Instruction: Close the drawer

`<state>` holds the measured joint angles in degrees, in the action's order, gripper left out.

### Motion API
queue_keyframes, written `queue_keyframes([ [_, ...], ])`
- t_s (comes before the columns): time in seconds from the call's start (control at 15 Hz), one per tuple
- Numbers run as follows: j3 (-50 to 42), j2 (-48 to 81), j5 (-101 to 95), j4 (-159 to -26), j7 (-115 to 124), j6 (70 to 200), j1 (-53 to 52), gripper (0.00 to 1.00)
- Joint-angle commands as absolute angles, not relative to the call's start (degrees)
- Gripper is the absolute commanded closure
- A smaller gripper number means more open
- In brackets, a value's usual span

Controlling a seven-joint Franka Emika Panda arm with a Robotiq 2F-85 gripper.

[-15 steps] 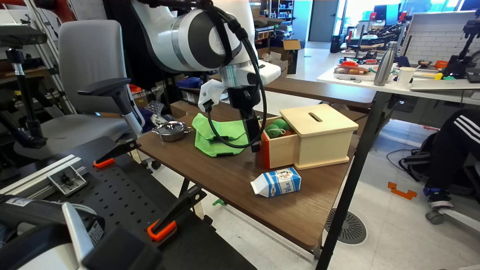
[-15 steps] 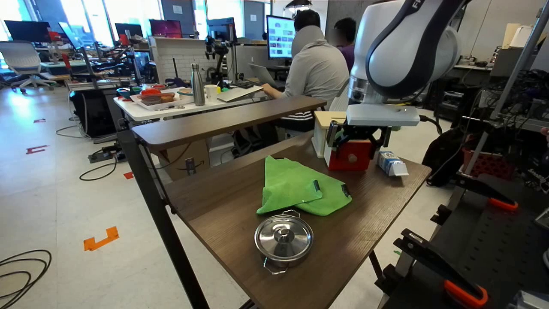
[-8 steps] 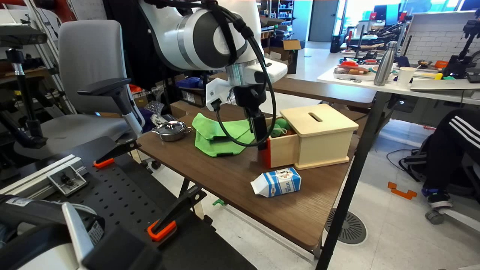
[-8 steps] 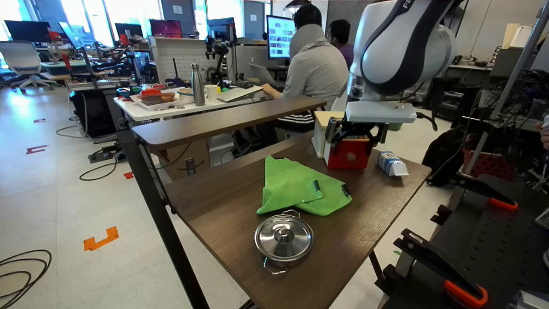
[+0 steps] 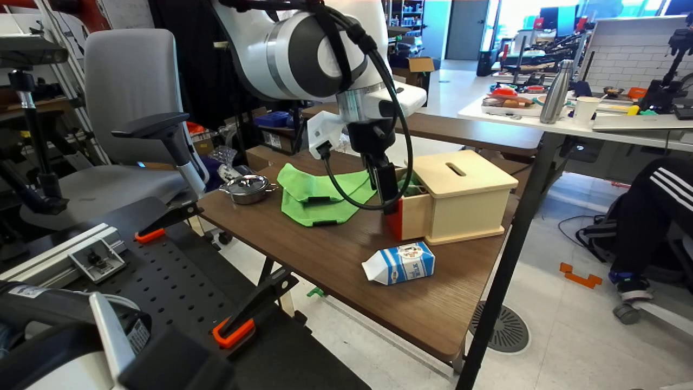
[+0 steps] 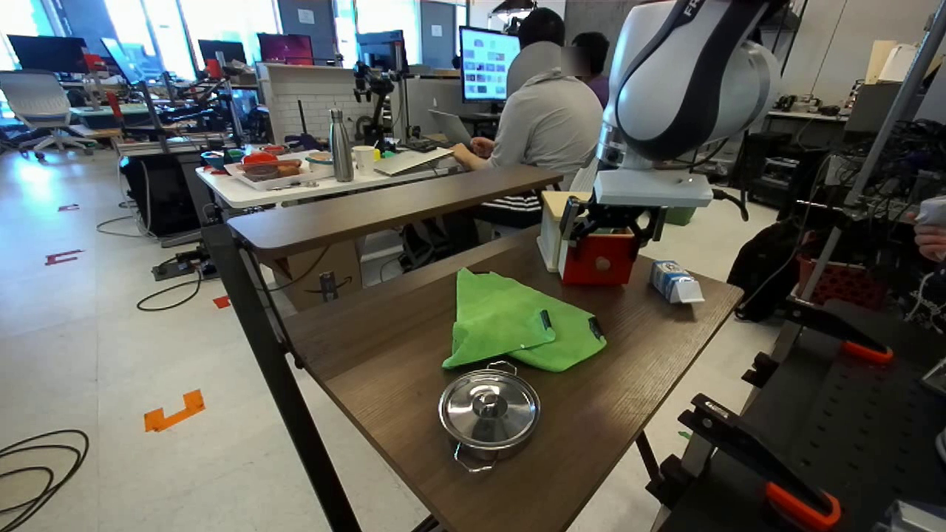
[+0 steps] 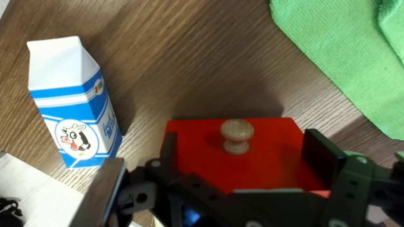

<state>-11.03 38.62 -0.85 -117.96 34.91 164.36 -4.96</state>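
The drawer has a red front panel (image 7: 202,154) with a round wooden knob (image 7: 236,130). It sticks partly out of the light wooden box (image 5: 471,208). The drawer's light side wall (image 5: 417,216) and green things (image 5: 414,190) inside it show in an exterior view. The red front also shows in an exterior view (image 6: 595,267). My gripper (image 7: 243,142) is open and holds nothing. Its fingers stand wide apart at the upper part of the red front, one near each side, with the knob between and apart from them. The exact contact point is hidden.
A blue-white milk carton (image 5: 403,264) lies on the brown table (image 5: 346,254) beside the drawer. A green cloth (image 6: 517,318) lies in front of the red panel. A lidded metal pot (image 6: 488,410) stands farther along the table.
My gripper has moved toward the wooden box. The drawer has slid further into the box with it, and less of its side wall and contents shows. Carton, cloth and pot have not moved.
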Motion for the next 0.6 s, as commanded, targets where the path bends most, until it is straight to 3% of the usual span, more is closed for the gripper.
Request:
queue_keyframes([
  [0.0,-12.35,41.02,1.80,-114.25,32.77,163.95,-4.97,0.00],
  [0.53,-13.06,42.98,4.24,-109.77,32.59,162.91,-2.99,0.00],
])
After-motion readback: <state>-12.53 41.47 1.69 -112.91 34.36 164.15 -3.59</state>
